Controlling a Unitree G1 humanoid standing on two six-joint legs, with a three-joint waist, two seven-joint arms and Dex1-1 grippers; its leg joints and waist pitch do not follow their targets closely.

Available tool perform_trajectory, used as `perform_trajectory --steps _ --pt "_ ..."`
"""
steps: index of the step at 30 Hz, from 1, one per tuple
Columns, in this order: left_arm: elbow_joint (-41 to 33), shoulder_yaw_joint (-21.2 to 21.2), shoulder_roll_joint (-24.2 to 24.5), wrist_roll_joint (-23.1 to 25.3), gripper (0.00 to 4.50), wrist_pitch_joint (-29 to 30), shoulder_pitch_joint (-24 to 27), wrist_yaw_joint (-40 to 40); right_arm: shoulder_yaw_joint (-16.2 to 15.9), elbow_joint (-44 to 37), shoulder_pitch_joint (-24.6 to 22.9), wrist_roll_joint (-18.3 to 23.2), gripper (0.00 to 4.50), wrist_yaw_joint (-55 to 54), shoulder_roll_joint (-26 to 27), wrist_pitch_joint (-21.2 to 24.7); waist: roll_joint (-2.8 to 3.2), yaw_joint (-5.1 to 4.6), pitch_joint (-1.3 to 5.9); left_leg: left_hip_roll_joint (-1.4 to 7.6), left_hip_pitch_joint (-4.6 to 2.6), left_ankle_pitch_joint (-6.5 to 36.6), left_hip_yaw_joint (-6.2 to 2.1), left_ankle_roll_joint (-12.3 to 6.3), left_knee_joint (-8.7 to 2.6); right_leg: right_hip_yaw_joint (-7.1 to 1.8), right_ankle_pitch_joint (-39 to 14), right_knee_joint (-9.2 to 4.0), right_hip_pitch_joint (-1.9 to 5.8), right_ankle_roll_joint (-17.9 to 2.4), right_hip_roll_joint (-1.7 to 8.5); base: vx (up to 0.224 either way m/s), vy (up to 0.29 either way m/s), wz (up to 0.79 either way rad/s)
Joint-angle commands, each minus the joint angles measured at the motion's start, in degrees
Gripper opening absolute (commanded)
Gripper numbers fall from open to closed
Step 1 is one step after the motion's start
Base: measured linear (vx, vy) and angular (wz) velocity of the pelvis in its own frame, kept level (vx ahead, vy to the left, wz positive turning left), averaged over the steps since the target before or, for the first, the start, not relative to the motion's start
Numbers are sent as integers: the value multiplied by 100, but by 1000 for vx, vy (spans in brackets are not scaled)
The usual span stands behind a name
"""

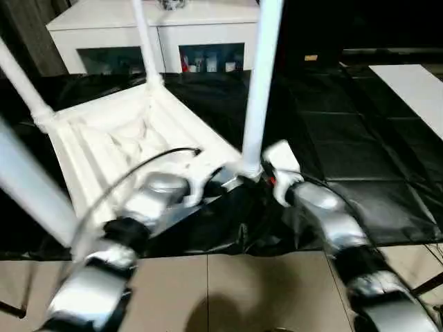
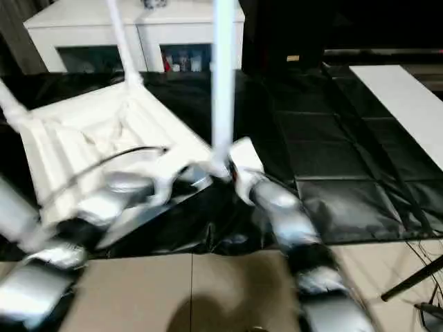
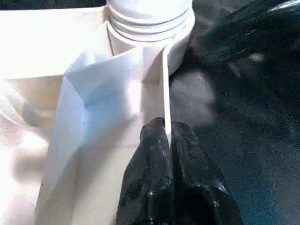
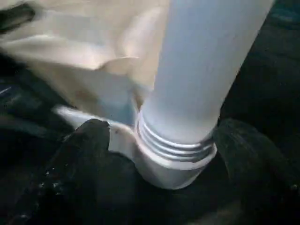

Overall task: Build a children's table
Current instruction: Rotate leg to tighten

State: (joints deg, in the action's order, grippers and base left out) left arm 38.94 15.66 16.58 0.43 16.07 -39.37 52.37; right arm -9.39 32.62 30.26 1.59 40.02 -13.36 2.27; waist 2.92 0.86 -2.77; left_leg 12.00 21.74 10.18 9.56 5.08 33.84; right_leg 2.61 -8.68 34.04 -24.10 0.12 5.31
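Observation:
The children's table top (image 1: 118,138) lies upside down, ribbed side up, on the black-covered work table (image 1: 346,145). White legs stand in its corners: one in each of the four. My left gripper (image 3: 167,133) is shut on the top's thin rim (image 3: 165,84) just beside the near corner socket. My right gripper (image 4: 164,129) is open, one finger (image 4: 84,154) on each side of the near leg's base, where thread rings (image 4: 173,145) show above the socket (image 4: 164,171).
A white cabinet (image 1: 159,28) with glass doors stands behind the work table. A white board (image 1: 415,90) lies at the far right. Tiled floor (image 1: 228,290) runs along the near edge. A black cable (image 1: 138,173) arcs over my left forearm. A dark stand leg (image 2: 415,277) crosses the floor at right.

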Motion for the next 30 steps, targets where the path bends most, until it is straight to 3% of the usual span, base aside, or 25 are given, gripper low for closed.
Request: perform_trajectory --steps 1,5,9,10,12,14,20,26,30 --pt "-453 182 101 -174 0 -200 90 670 -211 -327 -84 201 385 720 -99 30 -22 53 430 13 -30 1090 57 -623 -352 -89 -593 -309 370 -1633 151 0 0 0" --pt "-956 277 414 -468 0 -164 306 1376 -281 -543 -145 415 385 1397 -401 114 -30 144 429 47 -69 1200 65 -581 -369 -97 -553 -269 369 -1701 144 0 0 0" --pt "-1329 355 627 -650 0 -6 442 1781 -378 -577 -139 474 385 1822 -585 93 -18 251 413 71 -130 1309 112 -516 -363 -120 -650 -283 294 -1719 139 0 0 0" --pt "-1525 358 708 -656 0 96 513 1951 -483 -605 -152 432 385 2076 -674 66 -67 288 418 79 -153 1324 124 -485 -363 -125 -673 -284 276 -1693 135 0 0 0" --pt "-1569 338 717 -642 0 141 522 1971 -601 -528 -131 308 385 2195 -709 -26 -64 338 390 70 -107 1326 115 -419 -383 -135 -927 -291 299 -1575 154 0 0 0" --pt "-1588 333 725 -639 0 149 523 1976 -656 -483 -117 243 385 2269 -732 -76 -66 365 382 65 -126 1439 115 -331 -389 -145 -1191 -319 277 -1460 159 0 0 0" --pt "-1702 303 802 -675 0 169 555 2029 -801 -397 -66 103 385 2472 -861 -174 -75 374 396 43 -76 1323 91 -283 -391 -145 -1222 -312 309 -1316 163 0 0 0" --pt "-1715 270 809 -645 0 222 546 2060 -713 -361 13 200 319 2571 -871 -119 -53 379 418 44 -78 1124 89 -356 -364 -135 -939 -280 311 -1411 152 0 0 0" --pt "-1714 252 804 -633 0 235 543 2080 -683 -326 31 232 299 2637 -893 -123 -57 375 422 35 -67 1106 91 -384 -358 -126 -866 -275 325 -1443 148 0 0 0"
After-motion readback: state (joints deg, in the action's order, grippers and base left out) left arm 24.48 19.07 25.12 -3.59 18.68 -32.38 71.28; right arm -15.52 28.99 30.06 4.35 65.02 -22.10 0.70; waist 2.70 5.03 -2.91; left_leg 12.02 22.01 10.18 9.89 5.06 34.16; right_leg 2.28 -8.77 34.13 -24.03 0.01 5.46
